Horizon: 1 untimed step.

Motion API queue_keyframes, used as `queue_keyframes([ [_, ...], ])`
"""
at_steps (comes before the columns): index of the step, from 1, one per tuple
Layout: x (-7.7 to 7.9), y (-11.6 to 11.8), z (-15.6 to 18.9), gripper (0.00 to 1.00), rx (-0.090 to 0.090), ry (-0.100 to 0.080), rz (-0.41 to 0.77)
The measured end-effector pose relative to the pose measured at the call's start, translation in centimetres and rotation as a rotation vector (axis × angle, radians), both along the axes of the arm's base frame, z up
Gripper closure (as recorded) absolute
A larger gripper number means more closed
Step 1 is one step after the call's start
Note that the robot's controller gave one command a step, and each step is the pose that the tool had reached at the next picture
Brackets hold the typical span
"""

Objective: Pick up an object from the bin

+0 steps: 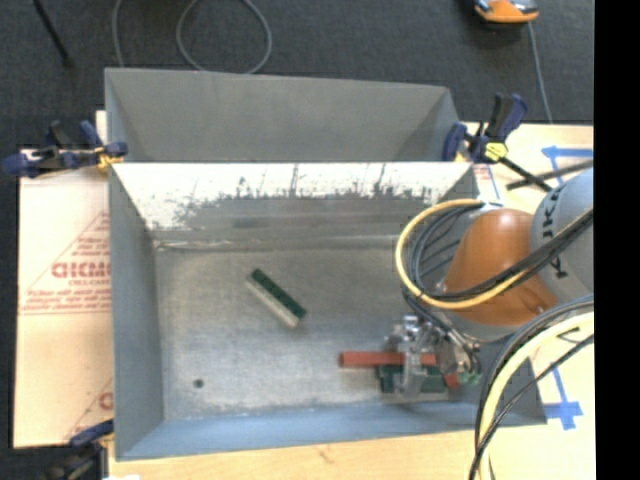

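my claw [413, 371] is in the bin [135, 298], lower-right corner of the floor, right over a long stick [358, 360] whose free end points left. a short bar [277, 297] lies slanted mid-floor, well apart, up & left. small speck [198, 384] sits lower left.

The gripper [412, 366] is right over a red stick [360, 360]. A green block [277, 297] lies well apart, up and left of the gripper.
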<state>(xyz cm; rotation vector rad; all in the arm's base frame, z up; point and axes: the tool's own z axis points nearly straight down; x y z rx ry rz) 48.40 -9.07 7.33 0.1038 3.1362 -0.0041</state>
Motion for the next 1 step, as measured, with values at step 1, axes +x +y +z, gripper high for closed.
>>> queue_keyframes([
  [1,3.80,-0.17,14.80,1.00,-0.003,-0.007,0.293],
])
